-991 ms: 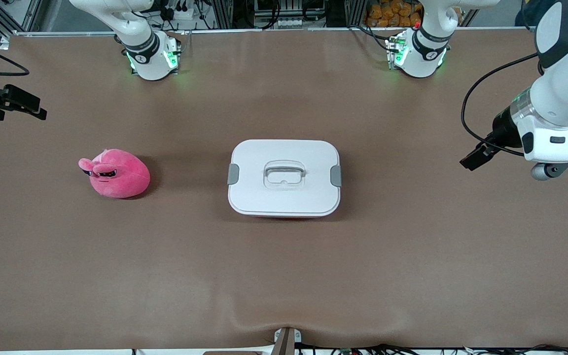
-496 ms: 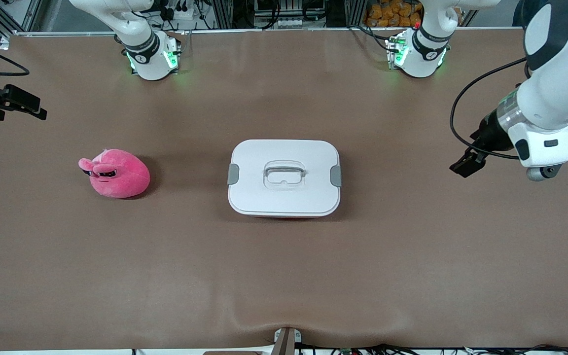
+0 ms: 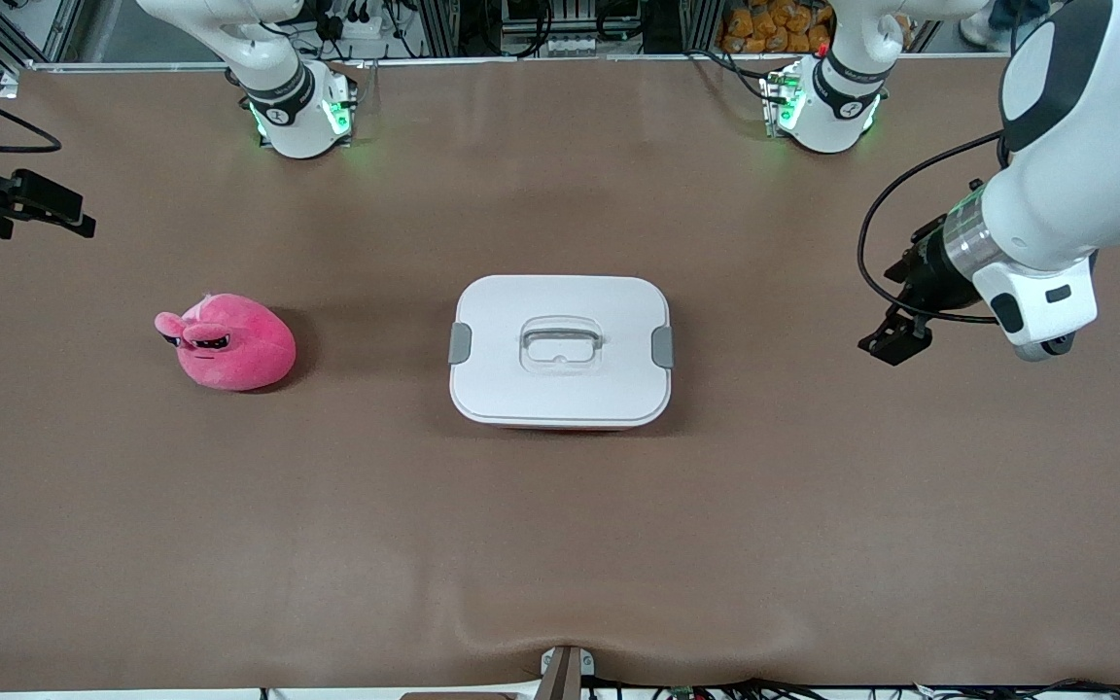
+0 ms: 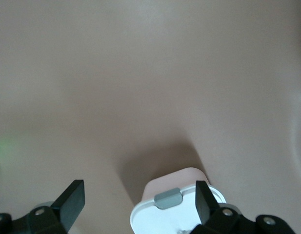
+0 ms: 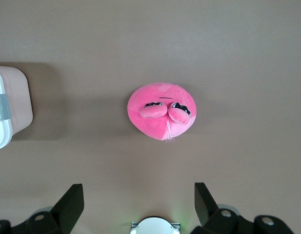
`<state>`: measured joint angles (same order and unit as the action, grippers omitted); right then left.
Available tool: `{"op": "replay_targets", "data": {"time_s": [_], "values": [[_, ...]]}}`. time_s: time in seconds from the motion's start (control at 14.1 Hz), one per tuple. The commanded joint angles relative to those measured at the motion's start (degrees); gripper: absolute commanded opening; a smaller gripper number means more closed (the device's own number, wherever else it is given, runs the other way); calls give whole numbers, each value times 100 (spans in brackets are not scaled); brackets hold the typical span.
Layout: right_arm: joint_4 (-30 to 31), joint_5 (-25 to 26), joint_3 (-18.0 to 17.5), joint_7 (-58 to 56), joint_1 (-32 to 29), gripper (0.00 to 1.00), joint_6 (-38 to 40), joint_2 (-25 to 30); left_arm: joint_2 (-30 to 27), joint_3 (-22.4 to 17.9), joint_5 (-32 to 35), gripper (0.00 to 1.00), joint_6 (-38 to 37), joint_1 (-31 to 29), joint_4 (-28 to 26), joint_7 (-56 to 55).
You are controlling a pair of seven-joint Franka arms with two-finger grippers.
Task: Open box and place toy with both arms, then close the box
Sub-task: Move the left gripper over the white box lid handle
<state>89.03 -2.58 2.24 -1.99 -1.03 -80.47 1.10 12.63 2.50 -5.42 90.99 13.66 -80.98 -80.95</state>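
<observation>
Spanning both arms' reach, the brown surface [image 3: 560, 544] carries only two task items, each set where one arm can serve it. Box [image 3: 560, 350] sits at the middle, lid on, both grey clips [image 3: 662, 347] down against the lid's short ends; nothing has been opened yet. Central placement looks deliberate: either arm can get at a clip or the recessed handle [image 3: 561, 344].

Toy [image 3: 227, 342] lies on the surface toward the right arm's end, well apart from the box and level with it. It rests low and rounded with its dark eye marks showing, so a top-down pinch seems workable.

Left hand [image 3: 895, 335] hangs over bare surface toward the left arm's end, not over the box. Its fingers [image 4: 72, 200] are spread wide, holding nothing. The left wrist view has the nearest clip framed between them, which suggests an approach to that end of the lid.

Right hand [image 5: 138, 204] waits at its own end of the surface, spread wide and empty, its wrist camera looking straight down on the toy.
</observation>
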Motion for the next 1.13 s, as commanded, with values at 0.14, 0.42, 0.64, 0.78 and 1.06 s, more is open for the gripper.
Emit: {"op": "replay_targets", "data": {"time_s": [0.14, 0.42, 0.64, 0.78, 1.06], "values": [[18, -23, -40, -91, -64, 100, -39, -57, 292, -13, -266, 100, 7, 355, 267, -623], [10, -50, -49, -91, -20, 100, -101, -145, 433, -13, -311, 100, 164, 541, 294, -1386], [10, -50, -57, -91, -2, 100, -110, -154, 520, -13, -311, 100, 489, 760, 294, -2116], [10, -50, -66, -91, -2, 100, -110, -162, 626, -13, -311, 100, 587, 945, 294, -2407], [1, -76, -75, -91, 94, 100, -154, -180, 793, -13, -311, 100, 868, 1217, 285, -3004]]}}
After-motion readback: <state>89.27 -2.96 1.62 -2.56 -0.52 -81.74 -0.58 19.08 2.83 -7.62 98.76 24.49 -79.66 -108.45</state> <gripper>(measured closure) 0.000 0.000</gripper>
